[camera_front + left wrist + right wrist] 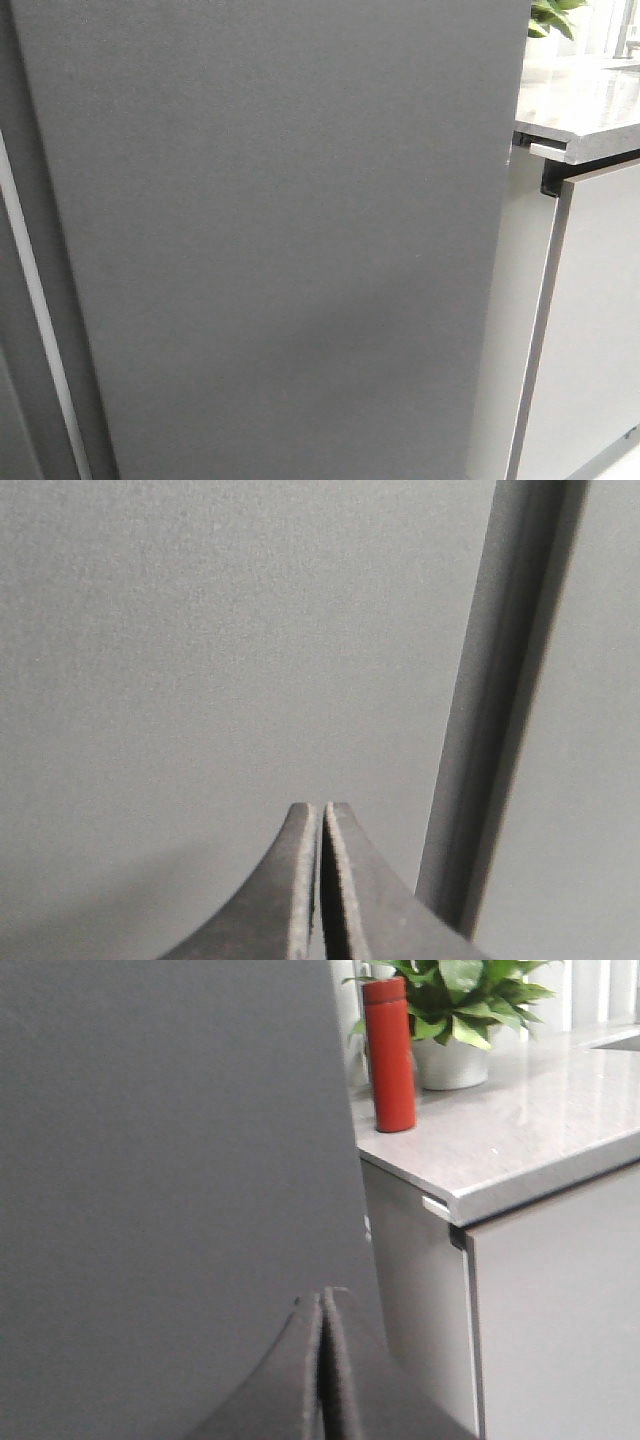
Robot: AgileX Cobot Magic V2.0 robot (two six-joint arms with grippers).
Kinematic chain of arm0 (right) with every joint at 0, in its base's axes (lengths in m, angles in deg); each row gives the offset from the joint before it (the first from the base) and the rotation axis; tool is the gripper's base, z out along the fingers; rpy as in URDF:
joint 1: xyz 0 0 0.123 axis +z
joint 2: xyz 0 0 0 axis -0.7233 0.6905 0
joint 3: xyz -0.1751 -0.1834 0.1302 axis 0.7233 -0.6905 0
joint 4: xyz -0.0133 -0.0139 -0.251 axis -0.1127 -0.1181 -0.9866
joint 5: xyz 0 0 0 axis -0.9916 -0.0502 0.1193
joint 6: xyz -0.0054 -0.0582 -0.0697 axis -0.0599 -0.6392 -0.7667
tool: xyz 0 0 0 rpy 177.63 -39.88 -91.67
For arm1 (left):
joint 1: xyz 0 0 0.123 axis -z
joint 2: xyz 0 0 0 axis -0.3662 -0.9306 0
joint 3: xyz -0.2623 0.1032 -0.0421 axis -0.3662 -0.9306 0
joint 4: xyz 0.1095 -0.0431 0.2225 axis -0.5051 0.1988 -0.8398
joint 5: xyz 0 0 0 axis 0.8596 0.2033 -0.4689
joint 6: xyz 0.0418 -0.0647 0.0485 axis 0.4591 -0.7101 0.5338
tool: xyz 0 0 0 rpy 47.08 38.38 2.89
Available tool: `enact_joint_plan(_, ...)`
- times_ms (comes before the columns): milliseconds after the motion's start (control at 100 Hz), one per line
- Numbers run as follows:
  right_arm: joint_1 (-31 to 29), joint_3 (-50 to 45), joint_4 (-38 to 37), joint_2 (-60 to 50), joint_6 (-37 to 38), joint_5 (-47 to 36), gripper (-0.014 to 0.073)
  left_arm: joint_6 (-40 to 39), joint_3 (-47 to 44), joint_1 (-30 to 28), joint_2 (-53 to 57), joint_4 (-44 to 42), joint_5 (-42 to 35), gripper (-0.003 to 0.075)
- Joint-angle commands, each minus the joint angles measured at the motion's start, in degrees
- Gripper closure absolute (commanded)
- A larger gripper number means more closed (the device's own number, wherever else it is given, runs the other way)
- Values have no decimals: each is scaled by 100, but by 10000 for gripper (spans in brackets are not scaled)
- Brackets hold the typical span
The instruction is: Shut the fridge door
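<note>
On my front camera the fridge door (290,240) fills nearly the whole view, a flat matte dark-grey slab. Left of the door runs a pale vertical strip (40,320). My left gripper (320,815) faces the door's grey surface with its fingers pressed together, holding nothing. My right gripper (322,1300) is likewise pinched closed near the door's right edge. Right of the door sits a grey countertop (530,1130) carrying a red bottle (390,1055) and a potted plant (455,1020).

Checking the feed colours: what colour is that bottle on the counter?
Red; the bottle shows best in the right wrist view.
</note>
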Motion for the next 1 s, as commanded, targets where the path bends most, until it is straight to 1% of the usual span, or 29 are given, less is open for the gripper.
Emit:
enact_joint_plan(0,-82,-235,-64,-284,-40,-406,665,-11,-231,9,129,36,-476,740)
enact_joint_plan(240,-139,-1183,-64,-864,-40,-406,665,-11,-231,9,129,36,-476,740)
enact_joint_plan(290,-214,-1352,-64,-957,-40,-509,665,-11,-231,9,129,36,-476,740)
enact_joint_plan(350,-338,-1299,-64,-957,-40,-190,665,-11,-231,9,129,36,-476,740)
enact_joint_plan(470,-549,-1332,-143,-957,-40,-295,665,-11,-231,9,129,36,-476,740)
enact_joint_plan(650,-550,-1332,-699,-957,-40,-311,665,-11,-231,9,129,36,-476,740)
enact_joint_plan(990,-550,-1332,-700,-947,0,-398,665,-11,-231,9,129,36,-476,740)
